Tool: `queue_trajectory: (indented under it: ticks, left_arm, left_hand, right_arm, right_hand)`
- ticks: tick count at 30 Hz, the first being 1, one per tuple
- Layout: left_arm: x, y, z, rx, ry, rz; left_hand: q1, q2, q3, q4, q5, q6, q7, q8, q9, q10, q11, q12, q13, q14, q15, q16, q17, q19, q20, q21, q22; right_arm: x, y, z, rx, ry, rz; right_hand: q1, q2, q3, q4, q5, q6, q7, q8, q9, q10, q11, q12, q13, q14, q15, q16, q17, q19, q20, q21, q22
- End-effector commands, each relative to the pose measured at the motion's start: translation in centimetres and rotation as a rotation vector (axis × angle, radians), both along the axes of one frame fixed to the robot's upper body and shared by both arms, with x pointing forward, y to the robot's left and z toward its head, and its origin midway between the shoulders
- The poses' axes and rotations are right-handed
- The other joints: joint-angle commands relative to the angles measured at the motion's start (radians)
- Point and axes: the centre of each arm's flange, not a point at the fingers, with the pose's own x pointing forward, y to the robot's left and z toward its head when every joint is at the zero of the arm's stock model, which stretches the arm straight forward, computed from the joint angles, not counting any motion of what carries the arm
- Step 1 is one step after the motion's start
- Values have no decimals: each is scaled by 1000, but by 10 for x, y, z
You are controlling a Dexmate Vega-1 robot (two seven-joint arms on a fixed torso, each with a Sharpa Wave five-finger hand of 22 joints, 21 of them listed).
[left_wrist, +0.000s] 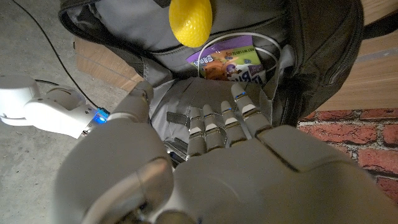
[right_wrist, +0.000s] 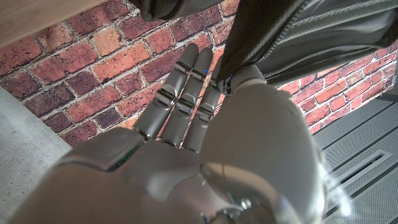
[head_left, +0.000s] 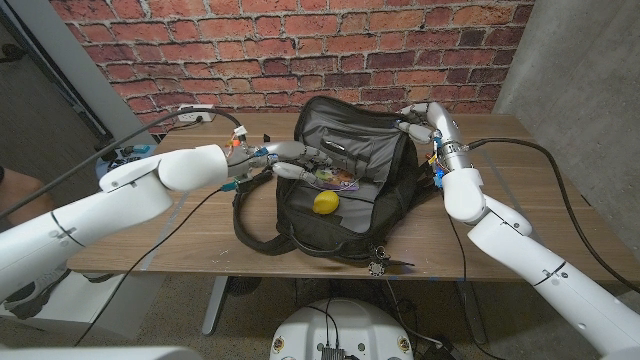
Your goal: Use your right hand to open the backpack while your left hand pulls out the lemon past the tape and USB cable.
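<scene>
Just beyond the left hand's [head_left: 300, 157] spread, empty fingers [left_wrist: 214, 124] lies the lemon [head_left: 326, 202].

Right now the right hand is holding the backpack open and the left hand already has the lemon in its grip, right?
Not quite: the left hand holds nothing; the lemon lies loose inside the backpack, as the head view shows. The right hand does hold the backpack open.

Black backpack [head_left: 330, 190] lying open on my table, grey lining exposed, yellow lemon [head_left: 326, 202] resting at its mouth, white USB cable [left_wrist: 261, 43] looped inside beside a purple packet [left_wrist: 231, 62], tape not discernible.
</scene>
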Motion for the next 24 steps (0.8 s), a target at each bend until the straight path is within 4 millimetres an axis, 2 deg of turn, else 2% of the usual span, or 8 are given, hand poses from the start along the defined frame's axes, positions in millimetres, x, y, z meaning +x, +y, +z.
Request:
queue_trajectory:
  ticks: [1,5,10,16,24]
  left_arm:
    - [0,-7,8,78,-29,57]
    - [2,-11,9,101,-29,64]
    - [5,-19,8,126,-34,52]
    - [10,-30,7,159,-31,30]
    - [13,-39,4,190,-24,16]
  left_hand:
    - [9,-7,-7,1,-6,-4,-4,0,3,1,3,0,5,-8,5,-1,2,-5,-2,-6,2]
    - [14,-12,-9,0,-7,-5,-4,2,2,10,4,3,5,-9,3,-1,1,-5,-2,-6,2]
    - [29,-21,-17,-1,-9,-9,0,5,2,19,1,7,8,18,-32,11,1,9,-13,-1,4]
    - [49,-22,-24,1,-10,-9,14,9,2,29,0,12,13,46,-59,22,4,35,-50,7,3]
    - [59,-17,-30,5,-10,-5,27,12,2,34,5,15,17,71,-73,33,9,48,-57,10,2]
  right_arm:
    - [3,-3,3,13,-2,7]
    - [4,-4,2,22,0,7]
    - [3,-6,2,32,-1,4]
    - [1,-7,4,44,-4,5]
    - [1,-8,6,51,-8,4]
  right_hand:
    - [13,5,-4,0,6,-1,3,-4,3,7,5,4,3,12,-102,-4,3,5,-48,10,2]
    - [14,5,-5,0,6,0,3,-5,3,8,4,4,2,13,-102,-4,4,5,-49,10,2]
    - [15,6,-7,0,6,0,5,-5,4,8,5,3,3,13,-102,-5,4,6,-49,11,2]
    - [16,7,-9,0,6,0,4,-7,4,7,6,2,3,13,-102,-7,5,6,-49,13,2]
    - [18,7,-11,0,6,2,6,-7,4,8,6,3,4,14,-102,-8,6,6,-49,14,1]
